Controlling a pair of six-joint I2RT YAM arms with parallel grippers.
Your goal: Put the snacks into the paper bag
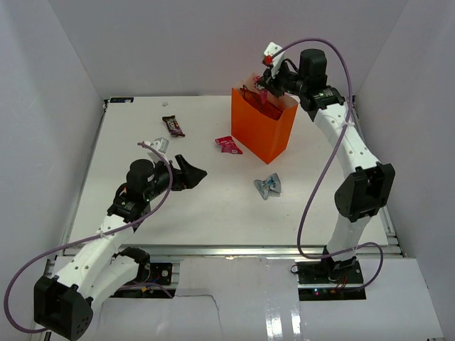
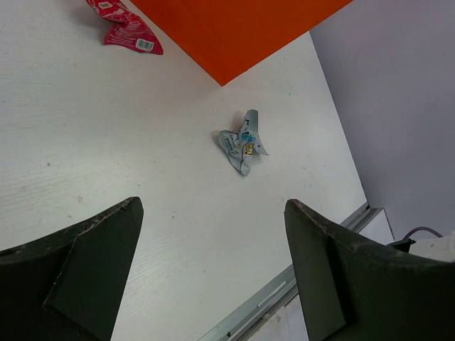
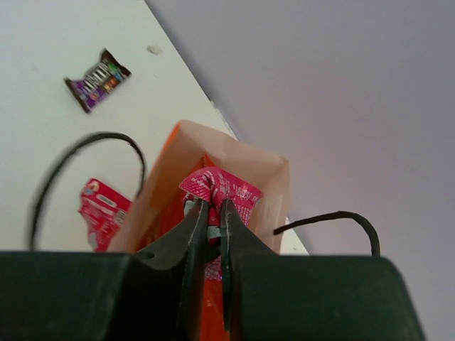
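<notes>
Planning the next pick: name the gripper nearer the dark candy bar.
Left. The left gripper is nearside and right of the candy bar; the right gripper is farther, over the bag, gripping a pink wrapper.

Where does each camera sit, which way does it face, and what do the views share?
Top external: above and behind the bases, looking down at the table, bag, left arm and right arm.
Left wrist: over the table, facing the silver wrapper and the bag's side; the open left pincer frames the bottom.
Right wrist: above the bag, looking down at its mouth; the right pincer grips a pink packet.
Shared: all three show the pink wrapper lying on the table.
</notes>
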